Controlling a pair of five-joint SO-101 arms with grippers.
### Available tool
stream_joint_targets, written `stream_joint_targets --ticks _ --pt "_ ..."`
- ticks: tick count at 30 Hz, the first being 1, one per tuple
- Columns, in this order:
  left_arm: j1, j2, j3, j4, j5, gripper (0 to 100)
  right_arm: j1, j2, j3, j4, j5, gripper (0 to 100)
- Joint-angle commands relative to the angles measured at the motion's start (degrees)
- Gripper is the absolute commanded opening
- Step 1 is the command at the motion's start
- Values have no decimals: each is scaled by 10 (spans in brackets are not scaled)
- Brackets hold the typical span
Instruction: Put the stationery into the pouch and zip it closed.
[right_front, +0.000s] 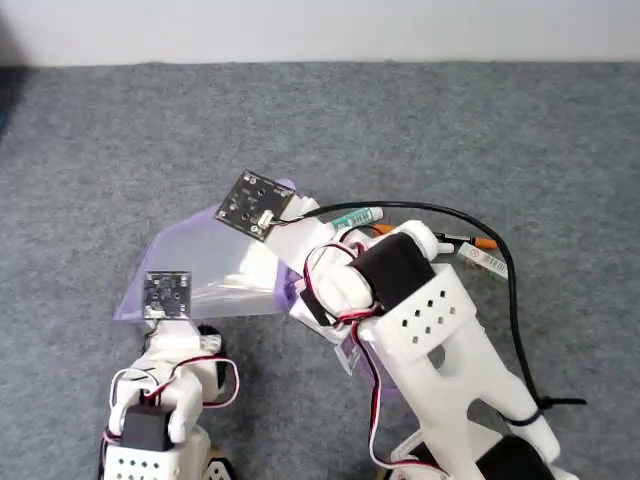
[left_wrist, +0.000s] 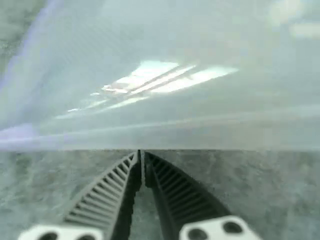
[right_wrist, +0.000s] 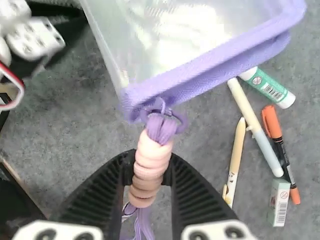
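The translucent pouch (right_front: 210, 265) with purple edging is between the two arms, its right end held up off the grey carpet. My left gripper (left_wrist: 141, 152) is shut on nothing at the pouch's (left_wrist: 165, 100) near edge. My right gripper (right_wrist: 150, 157) is shut on the pink ribbed zipper pull (right_wrist: 148, 167), which hangs by a purple cord from the corner of the pouch (right_wrist: 200, 45). Beside that corner the stationery lies loose on the carpet: a green and white glue stick (right_wrist: 265, 86), a cream pen (right_wrist: 254, 127), a yellow pen (right_wrist: 235, 159), an orange marker (right_wrist: 279, 142) and an eraser (right_wrist: 277, 202).
In the high view the glue stick (right_front: 355, 216), orange marker (right_front: 478, 241) and eraser (right_front: 482, 261) lie just beyond the right arm (right_front: 420, 310). A black cable (right_front: 512, 310) runs along that arm. The left arm's base (right_front: 160, 430) stands at the near edge. A white wall borders the far side.
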Motion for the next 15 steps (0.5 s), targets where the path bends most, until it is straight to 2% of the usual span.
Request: stream_joint_targets --ticks 1,6,11,13,15 --pt "41 -11 -3 4 -4 14 -4 -23 -33 20 11 9" --pt "105 -11 -3 9 -5 14 -21 -23 -33 12 60 9" --pt "69 -11 -28 11 -11 15 -20 -22 -33 -14 63 9" --pt "39 -11 -45 11 -55 15 -20 -22 -33 -24 63 9" --pt "-2 -11 -67 7 -133 16 -19 -22 -33 -35 63 9"
